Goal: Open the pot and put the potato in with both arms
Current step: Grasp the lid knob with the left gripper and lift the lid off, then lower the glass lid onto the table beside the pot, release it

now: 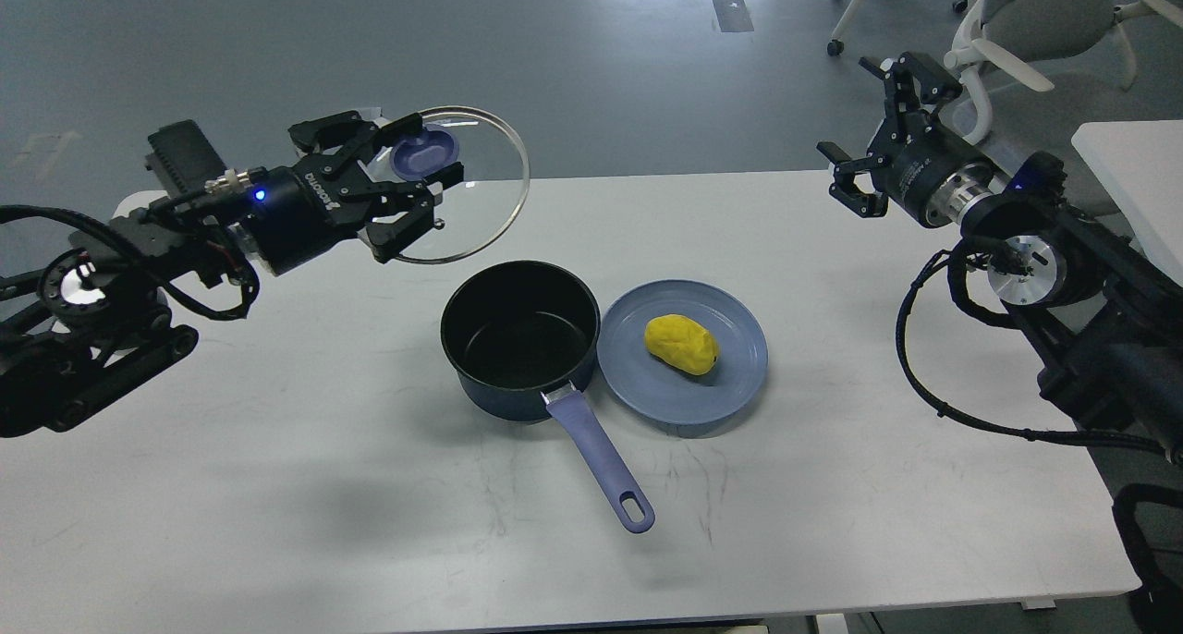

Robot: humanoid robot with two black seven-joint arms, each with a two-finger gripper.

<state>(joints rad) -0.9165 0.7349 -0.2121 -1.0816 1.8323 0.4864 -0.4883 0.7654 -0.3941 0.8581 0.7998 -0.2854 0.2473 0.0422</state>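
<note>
Pot sits mid-table, uncovered, black inside showing, lavender handle pointing toward the near edge and slightly right. Pale blue plate just right of it, rims touching or nearly so. Potato lies on the plate, nothing over it, not in the pot. Office chair off the far right corner, second white table at the right edge.

Left gripper is up in the air, above and left of the pot, clamped on the blue knob of the glass lid; lid tilted on edge, clear of the table. Exact finger contact on the knob is hard to make out, partly hidden.

Right gripper hangs above the table's far right corner, well apart from plate and potato, prongs spread wide, holding nothing.
</note>
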